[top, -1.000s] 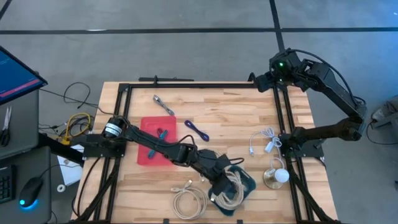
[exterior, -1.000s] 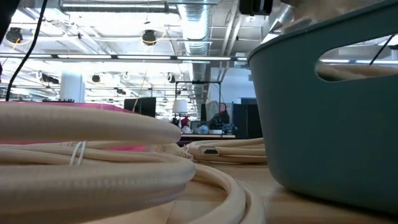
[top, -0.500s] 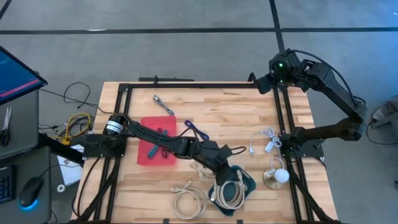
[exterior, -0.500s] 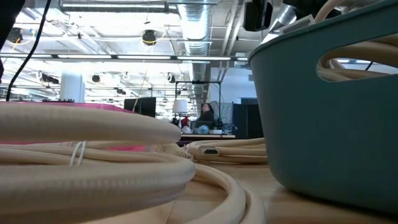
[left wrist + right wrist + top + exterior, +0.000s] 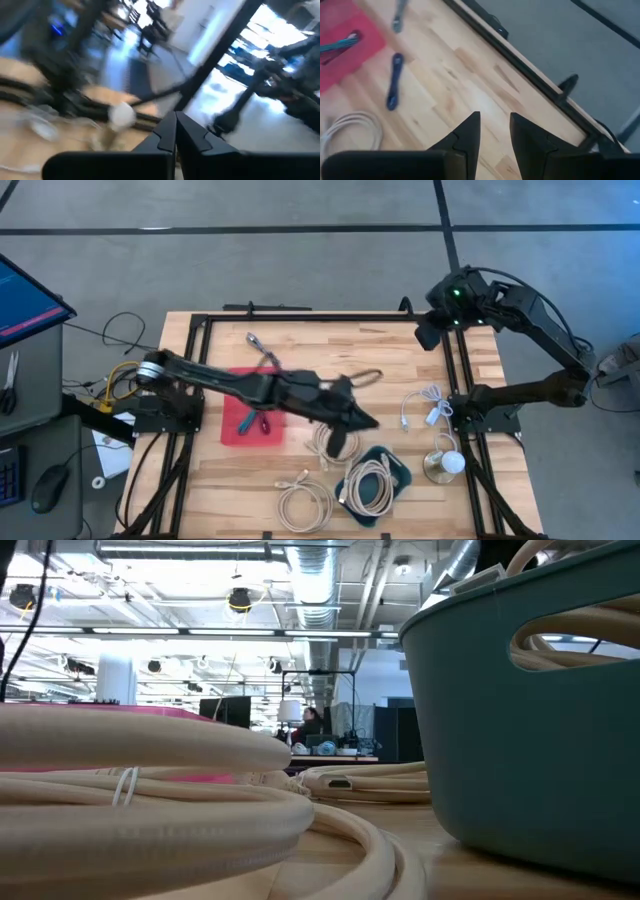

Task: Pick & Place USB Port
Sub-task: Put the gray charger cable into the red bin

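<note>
Low view: teal bin [image 5: 520,720] cut off

The setting is a robotics lab in a large open industrial hall. A wooden table [image 5: 330,350] with a black frame [image 5: 300,317] stands on a grey concrete floor [image 5: 300,250]. A monitor [image 5: 25,295] and mouse [image 5: 45,492] sit beside it. The ceiling carries exposed ducts [image 5: 320,585] and strip lights [image 5: 180,552]. A person [image 5: 310,723] sits at distant desks.
</note>
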You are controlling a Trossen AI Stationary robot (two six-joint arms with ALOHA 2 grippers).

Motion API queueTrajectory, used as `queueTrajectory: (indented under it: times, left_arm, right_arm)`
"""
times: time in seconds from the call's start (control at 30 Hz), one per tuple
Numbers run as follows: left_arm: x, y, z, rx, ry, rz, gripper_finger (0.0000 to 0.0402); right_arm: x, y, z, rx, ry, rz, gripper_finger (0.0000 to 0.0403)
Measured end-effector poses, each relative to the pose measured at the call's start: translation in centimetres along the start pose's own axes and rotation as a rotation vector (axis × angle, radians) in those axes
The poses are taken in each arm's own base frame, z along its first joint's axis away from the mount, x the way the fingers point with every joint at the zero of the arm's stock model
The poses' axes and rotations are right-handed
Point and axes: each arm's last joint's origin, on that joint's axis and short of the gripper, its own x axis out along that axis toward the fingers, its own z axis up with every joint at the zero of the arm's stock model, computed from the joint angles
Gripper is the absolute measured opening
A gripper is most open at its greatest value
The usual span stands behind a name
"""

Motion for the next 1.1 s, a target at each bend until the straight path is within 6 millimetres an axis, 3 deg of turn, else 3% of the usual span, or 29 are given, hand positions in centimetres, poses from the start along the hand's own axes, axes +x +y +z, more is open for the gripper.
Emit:
queueTrajectory:
  times: [0.33, 0.63, 0.9, 1.1]
  left_arm:
    - [-9.2, -2.7, 4.1, 0.148, 0.036, 0.311, 0.0005]
    - [-14.2, -3.5, 5.6, 0.233, 0.063, 0.402, 0.0005]
    - [-18.2, -3.5, 6.0, 0.303, 0.146, 0.449, 0.0006]
    - [-21.7, -4.0, 7.2, 0.291, 0.088, 0.433, 0.0006]
  right_arm:
    - [-3.2, 1.1, -1.7, -0.078, -0.079, 0.206, 0.0098]
    - [-5.1, 2.8, -2.4, -0.164, -0.153, 0.437, 0.0098]
    - [-5.3, 4.6, -2.9, -0.277, -0.135, 0.529, 0.0098]
    - [-5.3, 5.8, -3.2, -0.338, -0.111, 0.579, 0.0098]
